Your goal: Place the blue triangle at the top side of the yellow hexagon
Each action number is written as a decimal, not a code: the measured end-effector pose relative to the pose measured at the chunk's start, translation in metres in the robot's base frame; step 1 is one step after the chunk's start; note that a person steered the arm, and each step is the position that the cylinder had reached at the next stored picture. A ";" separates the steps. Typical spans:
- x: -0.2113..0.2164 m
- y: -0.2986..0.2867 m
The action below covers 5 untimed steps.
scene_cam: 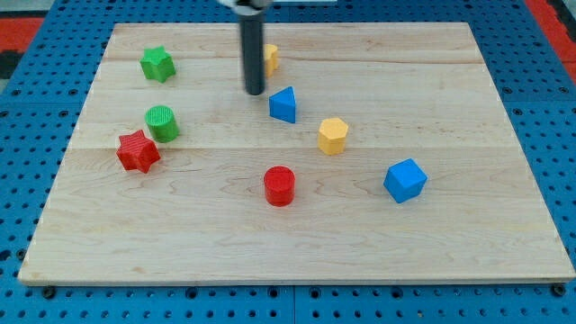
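**Tip moving just left of the blue triangle, hexagon down-right of it**

The wooden bench [468,243] fills most of the view, on a blue pegboard [36,108]. Our rod [251,49] drops in from the view's top, and our tip [255,92] is moving across the bench just left of the blue triangle [283,104], slightly above it, small gap between them. No pincer on this rig, just the rod, so nothing open, closed or holding.

The blue cube [404,180] is well off at the view's right. The red star [138,151] sits at the left, with the green cylinder [162,122] touching or nearly touching it at upper right. The red cylinder [279,185] is near the bottom centre. The green star [157,64] is at upper left. The yellow hexagon [332,135] lies down-right of the blue triangle, near it but apart. A second yellow block [270,58] is half hidden behind the rod, so we can't tell its shape.
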<state>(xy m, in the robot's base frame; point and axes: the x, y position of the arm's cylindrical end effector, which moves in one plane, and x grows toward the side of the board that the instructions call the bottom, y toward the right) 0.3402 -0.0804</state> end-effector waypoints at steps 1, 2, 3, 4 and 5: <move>0.068 0.029; 0.047 0.069; 0.013 0.062; 0.018 0.028; 0.009 0.060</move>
<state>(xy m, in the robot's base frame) 0.3495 -0.0200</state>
